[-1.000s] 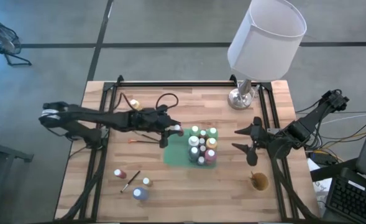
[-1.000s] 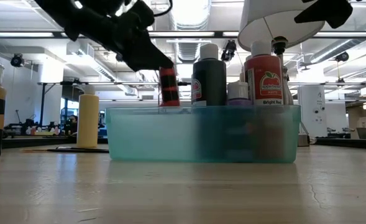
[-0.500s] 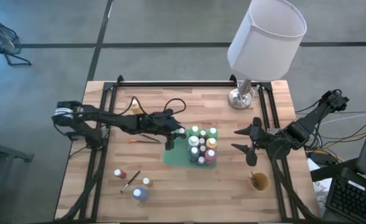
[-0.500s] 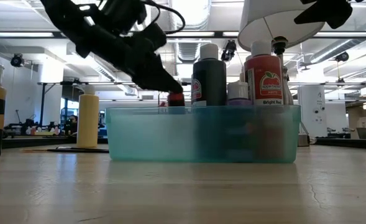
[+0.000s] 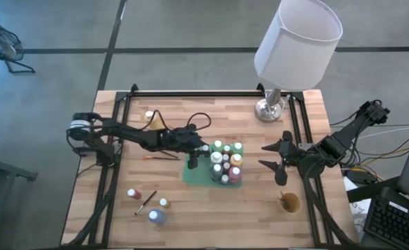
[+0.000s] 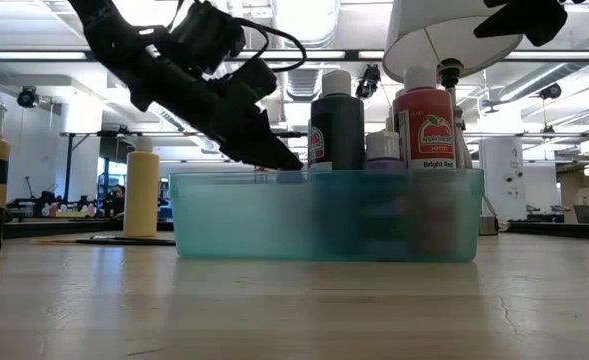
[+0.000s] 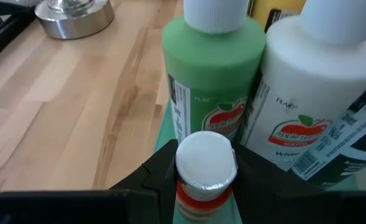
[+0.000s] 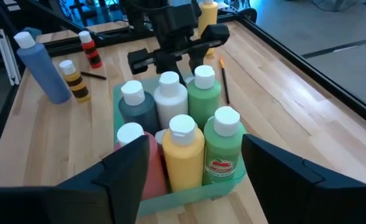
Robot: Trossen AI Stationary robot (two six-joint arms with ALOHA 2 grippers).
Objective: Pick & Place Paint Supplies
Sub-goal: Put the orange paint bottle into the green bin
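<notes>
Small red bottle (image 7: pixel 205 180), white cap up, sits clamped between the left gripper (image 7: pixel 201 177) fingers, lowered into the teal bin (image 6: pixel 324 215) at its left end, just beside a green bottle (image 7: pixel 214 81) and a white bottle (image 7: pixel 319 93). Other bottles stand upright in the bin. Right gripper (image 5: pixel 272 154) waits to the bin's right, fingers spread apart, holding nothing. Blue bottle (image 5: pixel 156 217) lies near the table's front-left.

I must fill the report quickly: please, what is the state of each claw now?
Left claw: closed on the small red paint bottle, at the green bin.
Right claw: open, holding nothing, waiting right of the bin.
</notes>
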